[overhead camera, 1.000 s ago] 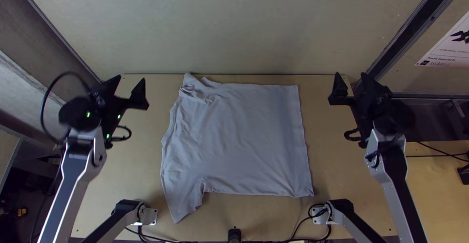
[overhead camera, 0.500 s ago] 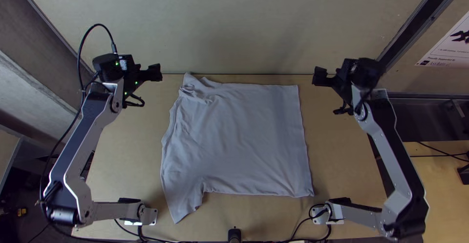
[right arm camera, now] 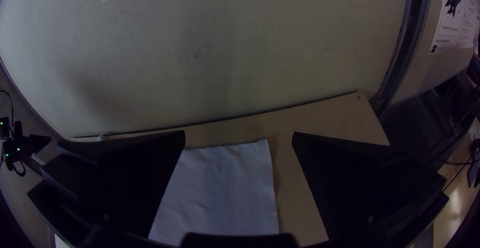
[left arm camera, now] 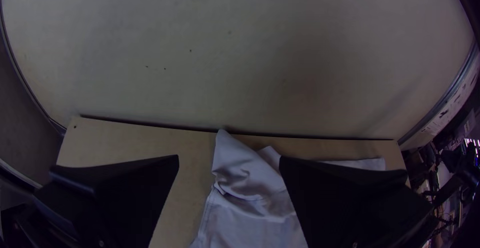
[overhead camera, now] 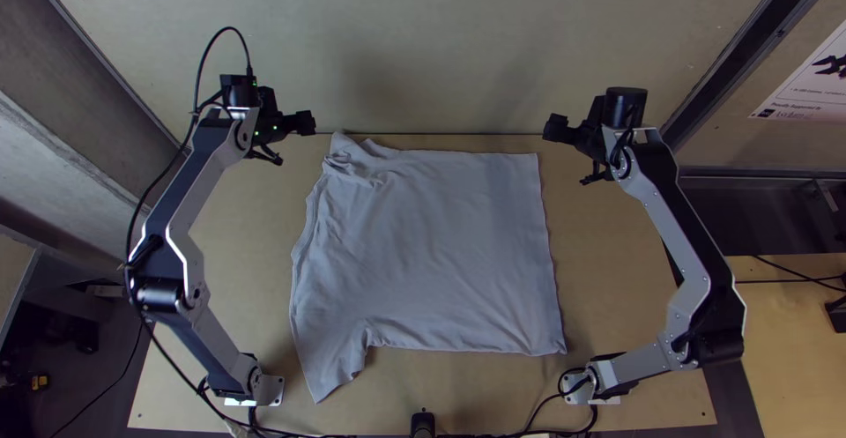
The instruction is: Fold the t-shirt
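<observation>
A pale wall panel (overhead camera: 423, 50) rises beyond the light wooden table (overhead camera: 617, 315). The grey t-shirt (overhead camera: 441, 244) lies spread at the table's middle, its far-left corner bunched so the layers there are hard to tell apart; a sleeve (overhead camera: 330, 372) juts toward the near edge. The left gripper (overhead camera: 304, 122) is just beside that bunched corner, the right gripper (overhead camera: 555, 128) near the far-right corner. In the left wrist view, the left gripper (left arm camera: 229, 157) has its fingers parted, one covering part of the cloth. The right gripper (right arm camera: 239, 133) is likewise agape and empty, one finger hiding some shirt. A poster (overhead camera: 806, 81) is cut off at the top view's right edge.
</observation>
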Controlling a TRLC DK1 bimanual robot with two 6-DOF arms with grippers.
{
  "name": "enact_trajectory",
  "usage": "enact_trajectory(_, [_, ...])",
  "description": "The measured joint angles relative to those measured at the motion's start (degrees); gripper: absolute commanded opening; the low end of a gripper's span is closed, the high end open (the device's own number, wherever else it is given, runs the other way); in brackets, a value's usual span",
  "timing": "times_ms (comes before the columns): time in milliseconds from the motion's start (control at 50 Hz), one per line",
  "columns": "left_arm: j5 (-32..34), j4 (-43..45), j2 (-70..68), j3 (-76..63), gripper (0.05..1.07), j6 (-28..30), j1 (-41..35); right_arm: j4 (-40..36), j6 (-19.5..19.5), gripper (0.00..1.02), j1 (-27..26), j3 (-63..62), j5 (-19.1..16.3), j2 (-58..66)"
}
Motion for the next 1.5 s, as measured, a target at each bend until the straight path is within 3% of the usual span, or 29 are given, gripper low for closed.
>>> enact_trajectory(140, [0.37, -1.79, 6.67, 5.44, 0.93, 0.00, 0.26, -3.69, 1.84, 0.98, -0.02, 3.34, -0.24, 3.91])
enact_trajectory(360, [0.37, -4.37, 16.68, 13.40, 0.92, 0.00, 0.61, -6.36, 4.74, 0.98, -0.79, 5.53, -1.29, 8.83])
enact_trajectory(480, [0.35, -4.98, 21.70, 18.45, 0.78, 0.02, 0.61, -6.49, 5.09, 0.98, -1.11, 5.75, -1.31, 10.54])
enact_trajectory(860, [-0.76, -5.81, 31.12, 22.49, 0.78, 0.55, -0.07, -6.60, 6.12, 0.98, -1.81, 6.73, -1.33, 13.73])
enact_trajectory(1300, [-1.16, -6.43, 32.70, 22.84, 0.78, 2.27, -2.47, -8.07, 7.82, 0.98, -2.12, 9.25, -1.31, 21.16])
enact_trajectory(1500, [-2.32, -6.38, 33.09, 23.10, 0.20, 4.11, -3.76, -10.05, 8.00, 0.97, -2.12, 13.16, -1.31, 25.29])
